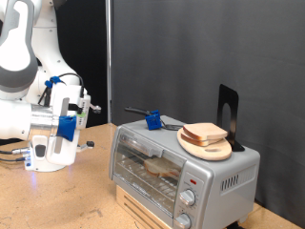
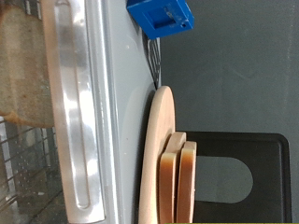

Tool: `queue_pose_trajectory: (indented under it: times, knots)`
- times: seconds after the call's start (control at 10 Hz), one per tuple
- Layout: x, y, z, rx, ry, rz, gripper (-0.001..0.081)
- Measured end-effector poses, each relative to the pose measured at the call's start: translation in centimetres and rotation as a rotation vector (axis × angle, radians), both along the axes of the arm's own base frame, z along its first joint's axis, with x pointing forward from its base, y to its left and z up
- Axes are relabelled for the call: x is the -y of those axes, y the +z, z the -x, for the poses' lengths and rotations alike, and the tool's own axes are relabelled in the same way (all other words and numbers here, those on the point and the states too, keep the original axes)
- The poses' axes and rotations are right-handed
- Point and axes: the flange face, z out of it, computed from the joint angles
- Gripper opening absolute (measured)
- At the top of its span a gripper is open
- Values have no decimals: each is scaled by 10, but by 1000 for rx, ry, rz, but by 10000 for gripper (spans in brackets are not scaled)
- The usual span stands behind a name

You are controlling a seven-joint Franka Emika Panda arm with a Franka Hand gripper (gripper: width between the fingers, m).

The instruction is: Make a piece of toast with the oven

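Currently the claw (image 1: 35, 160) hangs at the exterior view's left, apart from the oven (image 1: 181, 170); it is open, and nothing is visible between its fingers. One piece of toast (image 1: 159, 168) lies on the rack behind the closed glass door. Spare slices (image 1: 205, 135) rest on a wooden plate (image 1: 206, 149) atop the oven, stored within reach.
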Motion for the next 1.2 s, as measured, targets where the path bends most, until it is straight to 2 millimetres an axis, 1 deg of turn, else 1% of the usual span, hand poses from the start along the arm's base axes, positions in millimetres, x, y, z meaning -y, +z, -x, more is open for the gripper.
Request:
queue_pose_trajectory:
  times: [0.1,0.3,0.5,0.6,0.9,1.0,1.2]
  knots:
    - [-1,0,-1,4,-11,-12,682]
    - [0,8,-8,24,-19,-33,682]
    - [9,17,-29,57,1,-45,682]
    - [16,17,-42,70,3,-48,682]
    - [41,7,-76,72,-16,-18,682]
    - [44,2,-86,63,-16,-16,682]
    - [41,1,-83,62,2,-39,682]
